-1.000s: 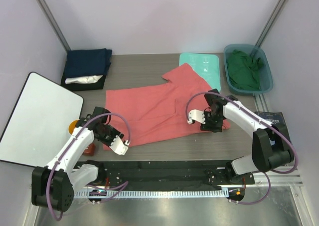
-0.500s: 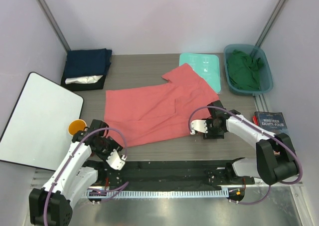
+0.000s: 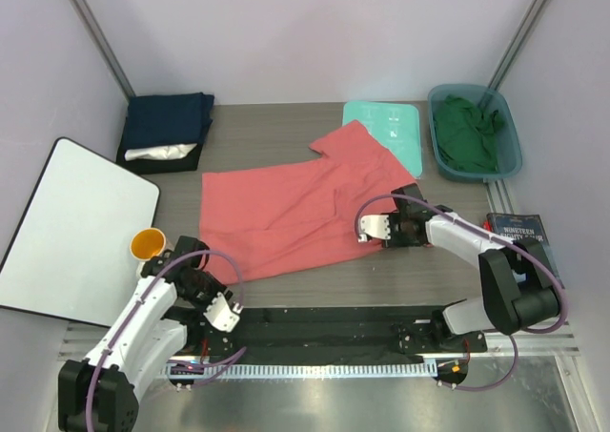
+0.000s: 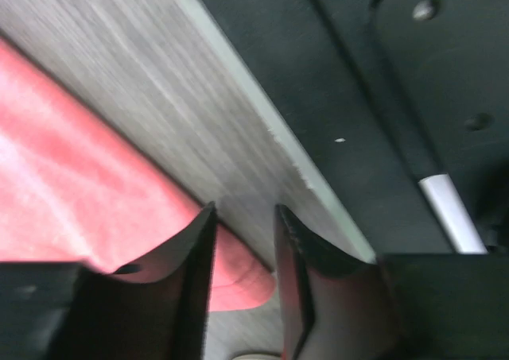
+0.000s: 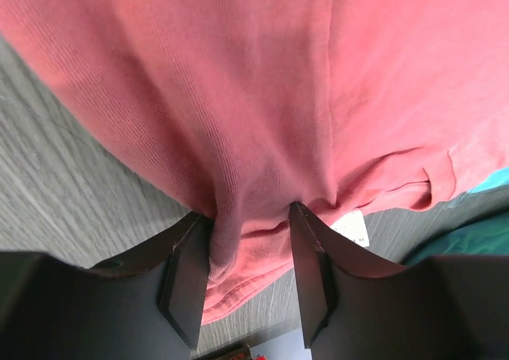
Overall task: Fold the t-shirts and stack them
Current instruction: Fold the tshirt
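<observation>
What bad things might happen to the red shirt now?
Neither gripper seems to pinch the coral-red t-shirt yet. The left gripper is at a corner of the cloth, so a pull might drag the shirt crooked. A pinch could bunch the cloth, so the fold may wrinkle. The orange cup stands close to the left arm and might get bumped.

Ribbed matt cloth coral t-shirt (image 5: 262, 98), wood-grain table (image 3: 276, 127)
</observation>
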Tool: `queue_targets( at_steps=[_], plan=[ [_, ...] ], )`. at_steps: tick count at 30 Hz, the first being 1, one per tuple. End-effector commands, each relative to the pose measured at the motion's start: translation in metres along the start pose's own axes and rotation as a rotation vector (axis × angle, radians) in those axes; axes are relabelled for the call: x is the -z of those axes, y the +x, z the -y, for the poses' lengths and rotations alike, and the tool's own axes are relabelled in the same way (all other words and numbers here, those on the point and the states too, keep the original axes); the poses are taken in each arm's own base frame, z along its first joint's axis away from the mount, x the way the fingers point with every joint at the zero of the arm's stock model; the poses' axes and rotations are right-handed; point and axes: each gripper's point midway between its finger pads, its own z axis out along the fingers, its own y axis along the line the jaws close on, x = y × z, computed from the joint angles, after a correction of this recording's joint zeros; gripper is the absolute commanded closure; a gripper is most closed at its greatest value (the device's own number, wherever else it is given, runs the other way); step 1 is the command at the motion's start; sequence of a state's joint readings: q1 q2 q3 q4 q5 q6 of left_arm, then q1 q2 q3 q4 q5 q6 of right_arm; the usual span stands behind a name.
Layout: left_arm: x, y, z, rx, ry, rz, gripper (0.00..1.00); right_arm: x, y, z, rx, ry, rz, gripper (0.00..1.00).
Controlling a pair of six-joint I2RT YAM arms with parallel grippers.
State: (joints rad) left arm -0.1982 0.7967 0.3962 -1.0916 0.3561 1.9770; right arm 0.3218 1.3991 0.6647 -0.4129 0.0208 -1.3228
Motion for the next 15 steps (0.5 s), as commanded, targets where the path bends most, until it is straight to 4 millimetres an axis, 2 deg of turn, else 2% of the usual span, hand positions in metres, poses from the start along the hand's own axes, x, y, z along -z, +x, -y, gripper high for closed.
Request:
queue_targets(
  at_steps=[1,4,7,8,11,15],
  plan=[
    [-0.019,0.011,-0.013,-0.279,-0.013,-0.03,0.67,-0.006,-0.004,-0.005,-0.005,-0.018,0.022,0.52],
    [-0.021,0.013,-0.013,-0.258,-0.001,-0.032,0.77,-0.004,-0.003,-0.008,0.004,-0.023,0.021,0.54],
    [-0.021,0.015,-0.013,-0.243,0.012,-0.029,1.0,-0.003,-0.002,-0.012,0.008,-0.038,0.017,0.59],
    [-0.02,0.015,-0.013,-0.234,0.012,-0.032,1.0,-0.002,-0.002,-0.012,0.006,-0.041,0.016,0.66],
    [-0.017,0.014,-0.011,-0.224,0.032,-0.025,1.0,-0.002,0.0,-0.018,0.006,-0.068,0.008,0.79],
    [-0.006,0.006,0.0,-0.166,0.076,0.001,1.0,0.011,0.002,-0.035,0.009,-0.142,0.004,0.97]
  ],
)
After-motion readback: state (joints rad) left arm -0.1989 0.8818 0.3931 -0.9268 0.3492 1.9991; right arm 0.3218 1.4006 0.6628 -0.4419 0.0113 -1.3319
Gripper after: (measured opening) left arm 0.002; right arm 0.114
